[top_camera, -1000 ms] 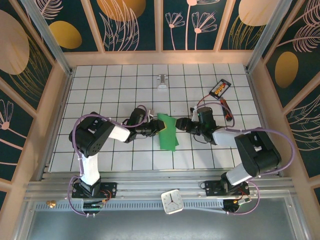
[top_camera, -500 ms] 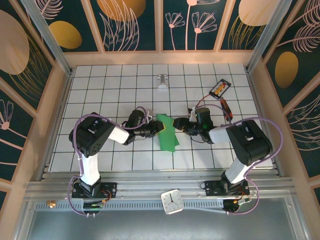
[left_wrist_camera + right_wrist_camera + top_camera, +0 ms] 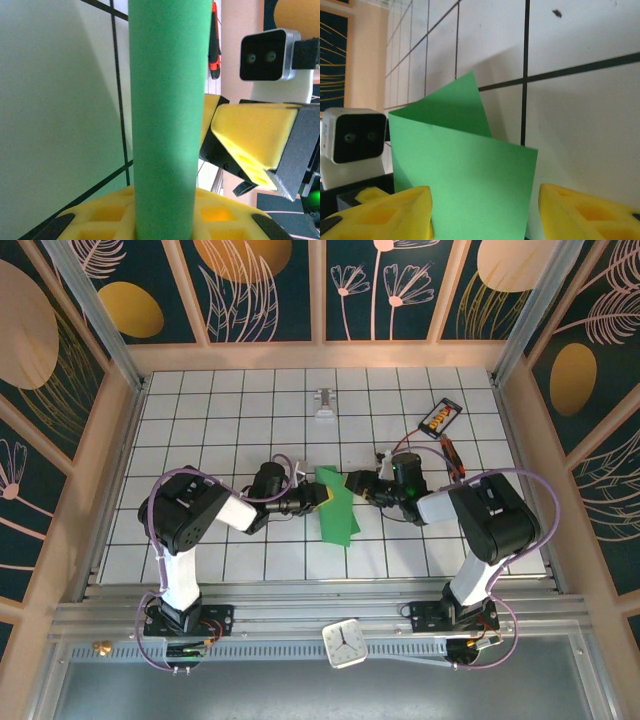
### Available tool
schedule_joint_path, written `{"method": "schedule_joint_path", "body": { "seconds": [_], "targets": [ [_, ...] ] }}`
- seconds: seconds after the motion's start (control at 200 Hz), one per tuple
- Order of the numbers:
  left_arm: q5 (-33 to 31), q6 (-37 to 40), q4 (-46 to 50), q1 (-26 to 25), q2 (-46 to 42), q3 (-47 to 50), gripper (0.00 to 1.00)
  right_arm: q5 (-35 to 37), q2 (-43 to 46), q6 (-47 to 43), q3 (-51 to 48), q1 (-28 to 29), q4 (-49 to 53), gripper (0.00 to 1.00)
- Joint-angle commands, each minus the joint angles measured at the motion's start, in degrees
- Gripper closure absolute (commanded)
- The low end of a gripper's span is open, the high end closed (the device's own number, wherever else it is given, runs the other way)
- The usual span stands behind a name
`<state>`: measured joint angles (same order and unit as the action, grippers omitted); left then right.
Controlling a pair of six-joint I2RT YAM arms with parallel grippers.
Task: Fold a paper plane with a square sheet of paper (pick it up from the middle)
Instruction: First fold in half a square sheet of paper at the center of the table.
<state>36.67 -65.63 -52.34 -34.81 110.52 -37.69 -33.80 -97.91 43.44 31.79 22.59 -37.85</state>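
The square sheet of paper (image 3: 336, 507) is bright green and bent over on itself into a narrow upright loop at the table's middle. My left gripper (image 3: 318, 498) lies low at its left side, and its yellow pads (image 3: 100, 220) are shut on the sheet (image 3: 167, 100), which rises straight out of them. My right gripper (image 3: 356, 483) faces it from the right. It is open, with its yellow fingers (image 3: 390, 212) on either side of the sheet's (image 3: 465, 185) near edge. A paper plane is out of view.
A red-handled screwdriver (image 3: 452, 455) and an orange-and-black device (image 3: 440, 417) lie at the back right. A small white clip (image 3: 325, 405) sits at the back centre. A white clock (image 3: 347, 643) rests on the front rail. Wooden walls enclose the tiled table (image 3: 200, 420).
My left gripper's jaws have closed further on the sheet. My right gripper has shifted a little left, closer to the sheet's upper right edge.
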Motion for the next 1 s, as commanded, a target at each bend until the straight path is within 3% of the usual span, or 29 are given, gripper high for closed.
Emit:
{"method": "schedule_joint_path", "body": {
  "seconds": [0.0, 0.085, 0.31, 0.515, 0.716, 0.996],
  "targets": [
    [2.66, 1.10, -3.41, 0.32, -0.59, -0.51, 0.76, -2.38, 0.17, 1.28, -0.04, -0.80, -4.14, 0.41],
    [3.13, 1.63, -2.64, 0.27, -0.31, -1.06, 0.76, -2.74, 0.48, 1.77, -0.42, -0.84, -5.14, 0.48],
    [3.50, 3.34, -0.05, 0.38, -0.24, -1.57, 0.74, -1.82, 0.31, 2.70, -1.86, -1.76, -6.08, 0.79],
    [3.82, 7.54, 8.01, 0.32, 0.86, -4.25, 0.69, -0.44, 0.91, 0.45, -1.58, -2.07, -3.68, 1.00],
    [3.12, 15.12, 22.03, 0.31, 1.78, -9.15, 0.53, 0.62, 0.72, -2.94, 0.14, -1.70, -0.21, 1.00],
    [1.49, 21.82, 33.14, 0.30, 1.71, -13.09, 0.36, 1.41, -0.17, -6.96, 3.98, -1.25, 3.85, 1.00]
  ]
}}
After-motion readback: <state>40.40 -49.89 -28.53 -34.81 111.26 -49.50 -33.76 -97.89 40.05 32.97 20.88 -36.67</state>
